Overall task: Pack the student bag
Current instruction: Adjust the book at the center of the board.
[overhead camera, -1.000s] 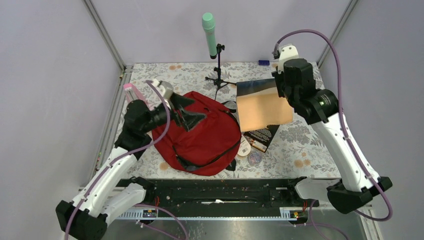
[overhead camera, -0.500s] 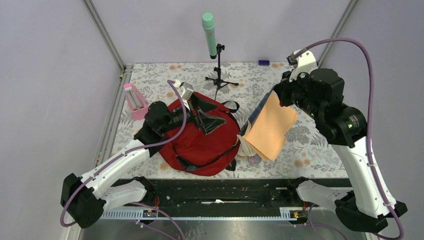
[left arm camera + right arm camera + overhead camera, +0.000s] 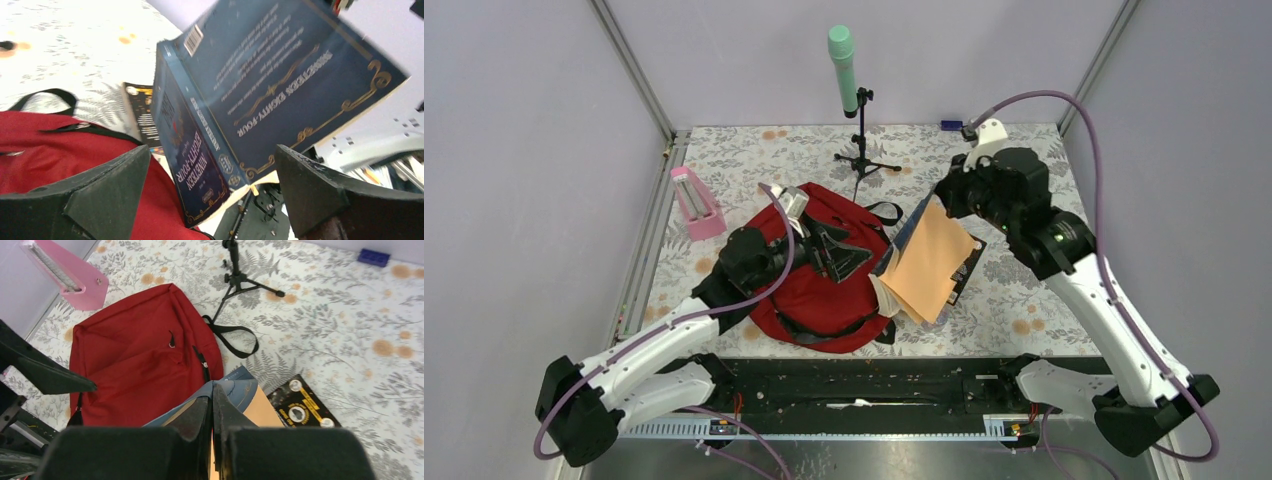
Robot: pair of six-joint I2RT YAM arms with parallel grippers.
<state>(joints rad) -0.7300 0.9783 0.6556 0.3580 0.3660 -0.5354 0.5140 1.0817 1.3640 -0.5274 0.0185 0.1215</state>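
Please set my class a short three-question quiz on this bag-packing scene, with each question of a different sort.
1. True or false: the right gripper is shut on the blue book.
2. Pick one: the left gripper is A) open, B) shut on a strap, C) out of view.
3. Fill the gap: the student bag is coloured ____.

Key: 1 true; 2 A; 3 red.

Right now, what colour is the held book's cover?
The book cover is dark blue with gold lettering; the left wrist view shows it best.
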